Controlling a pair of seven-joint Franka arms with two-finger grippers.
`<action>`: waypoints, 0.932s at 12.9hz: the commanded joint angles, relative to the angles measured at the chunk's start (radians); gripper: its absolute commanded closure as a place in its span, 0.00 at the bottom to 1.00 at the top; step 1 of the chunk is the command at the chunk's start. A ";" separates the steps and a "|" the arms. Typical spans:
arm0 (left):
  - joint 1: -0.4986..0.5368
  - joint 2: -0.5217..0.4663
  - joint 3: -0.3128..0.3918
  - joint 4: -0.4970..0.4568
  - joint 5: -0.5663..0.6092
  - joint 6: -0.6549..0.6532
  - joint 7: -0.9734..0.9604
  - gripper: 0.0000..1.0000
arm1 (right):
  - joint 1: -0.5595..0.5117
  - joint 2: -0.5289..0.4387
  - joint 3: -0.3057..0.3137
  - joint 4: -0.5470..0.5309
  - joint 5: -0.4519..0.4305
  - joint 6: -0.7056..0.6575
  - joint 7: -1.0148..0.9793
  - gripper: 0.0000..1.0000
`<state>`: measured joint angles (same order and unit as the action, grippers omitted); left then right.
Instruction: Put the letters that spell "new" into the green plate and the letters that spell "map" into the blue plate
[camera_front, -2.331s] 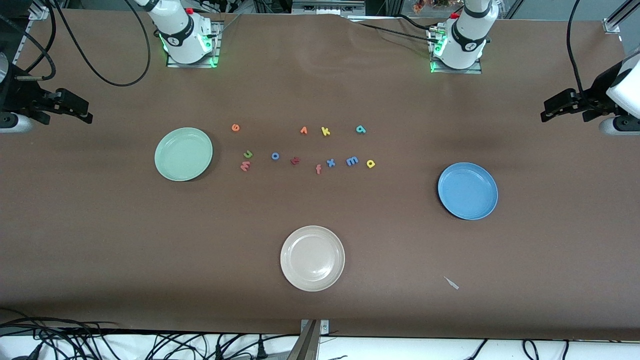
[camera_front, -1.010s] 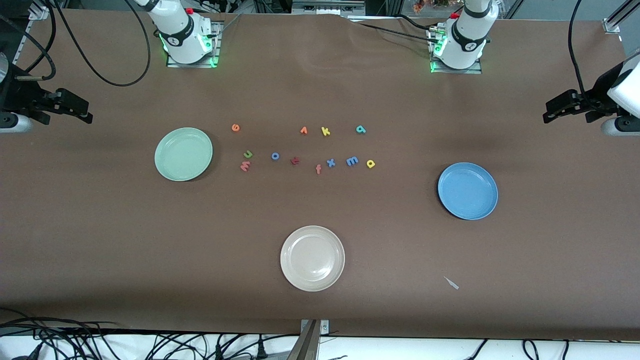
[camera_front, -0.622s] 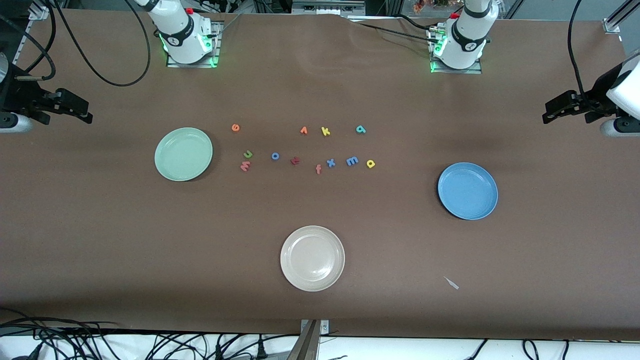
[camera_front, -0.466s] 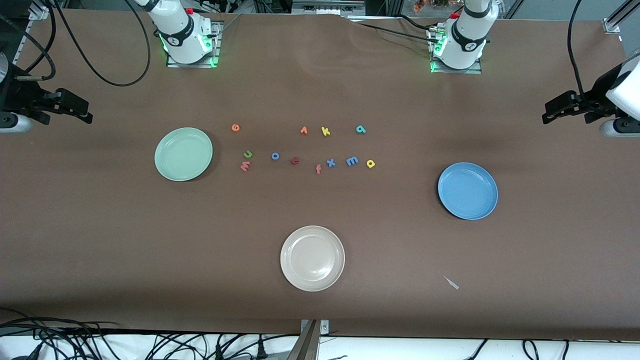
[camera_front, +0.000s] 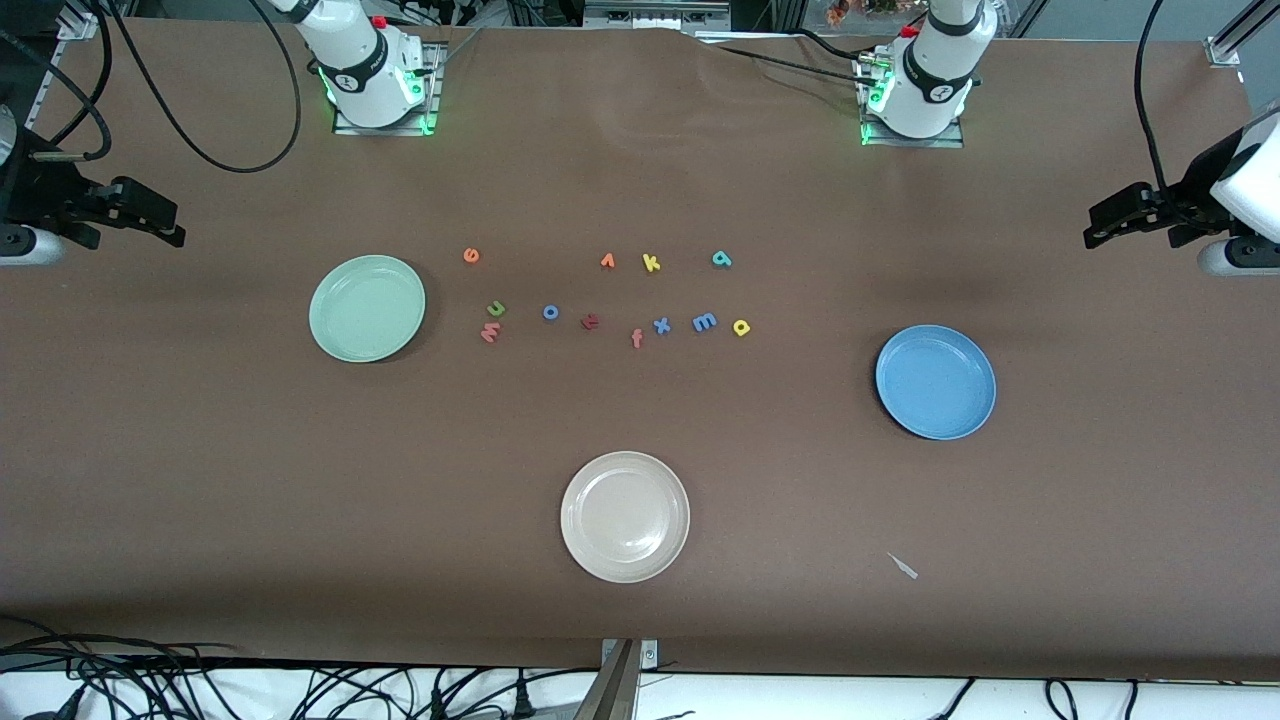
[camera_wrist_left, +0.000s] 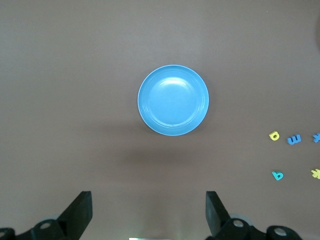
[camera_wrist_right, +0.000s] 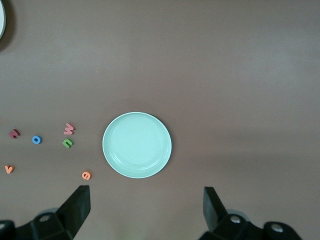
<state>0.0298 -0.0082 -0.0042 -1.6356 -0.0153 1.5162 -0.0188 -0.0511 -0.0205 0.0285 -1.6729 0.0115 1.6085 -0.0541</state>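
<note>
A brown bench (camera_front: 640, 450) is shown, with both arm bases along its edge farthest from the front camera. The left gripper (camera_wrist_left: 147, 220) is held high with its fingers (camera_wrist_left: 80, 212) spread and empty, over the bench at the left arm's end, the blue plate (camera_wrist_left: 173, 100) lying below it. The right gripper (camera_wrist_right: 145, 217) is likewise raised at the right arm's end, fingers (camera_wrist_right: 77, 207) released and holding nothing, above the green plate (camera_wrist_right: 137, 145). Both plates are seen empty, as is a beige plate (camera_front: 625, 516) nearest the front camera.

All letters lie loose between the two coloured plates. The green "n" (camera_front: 496, 308) and salmon "w" (camera_front: 490, 332) are just beside each other near the green plate, with the orange "e" (camera_front: 471, 255) farther from the camera. The blue "m" (camera_front: 705, 322) and yellow "a" (camera_front: 741, 327) lie side by side toward the blue plate, the teal "p" (camera_front: 721, 259) farther back. Distractors (a yellow "k" (camera_front: 651, 263), blue "x" (camera_front: 661, 325), blue "o" (camera_front: 550, 312), dark red "t" (camera_front: 590, 321)) sit among them.

No letter has been placed; all six transfers are judged outstanding.
</note>
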 joint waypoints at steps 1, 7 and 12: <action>0.009 0.004 -0.010 0.014 0.025 -0.001 0.011 0.00 | -0.013 -0.021 0.008 -0.016 -0.004 -0.002 -0.001 0.00; -0.007 0.046 -0.011 0.028 0.025 -0.002 0.016 0.00 | -0.013 -0.021 0.008 -0.015 -0.002 -0.002 -0.001 0.00; -0.069 0.177 -0.059 0.022 -0.054 0.060 -0.003 0.00 | -0.012 -0.013 0.014 -0.015 -0.005 -0.005 -0.004 0.00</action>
<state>-0.0080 0.1199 -0.0521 -1.6361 -0.0425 1.5403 -0.0196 -0.0516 -0.0204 0.0293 -1.6729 0.0115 1.6070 -0.0541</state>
